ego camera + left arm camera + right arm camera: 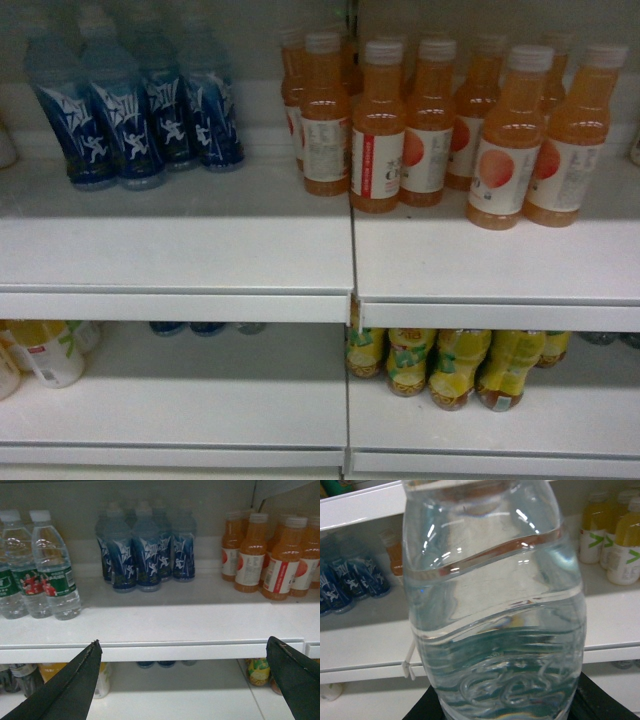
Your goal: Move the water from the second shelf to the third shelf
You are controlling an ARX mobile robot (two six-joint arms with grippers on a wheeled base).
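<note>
Clear ribbed plastic fills the right wrist view: a water bottle [492, 610] stands upright in the right gripper [500, 707], whose dark jaws show only at its base, at about 6 o'clock, and seem clamped on it. Judging from this, the carrying step is in hand, with the bottle lifted off its shelf and not yet set down. The next move calls for bringing it level with the third shelf and finding a bare patch of white board to stand it on.

The left gripper [187, 680] hovers empty before a shelf edge [150, 650], its jaws wide apart. Three more water bottles [37, 570] with green labels stand at 9 o'clock in that view, blue sports-drink bottles [145, 555] at 12, orange juice bottles [270, 555] at 2. In the head view neither arm shows; yellow drink bottles [460, 365] crowd the lower shelf at 5 o'clock and would hinder a placement there.
</note>
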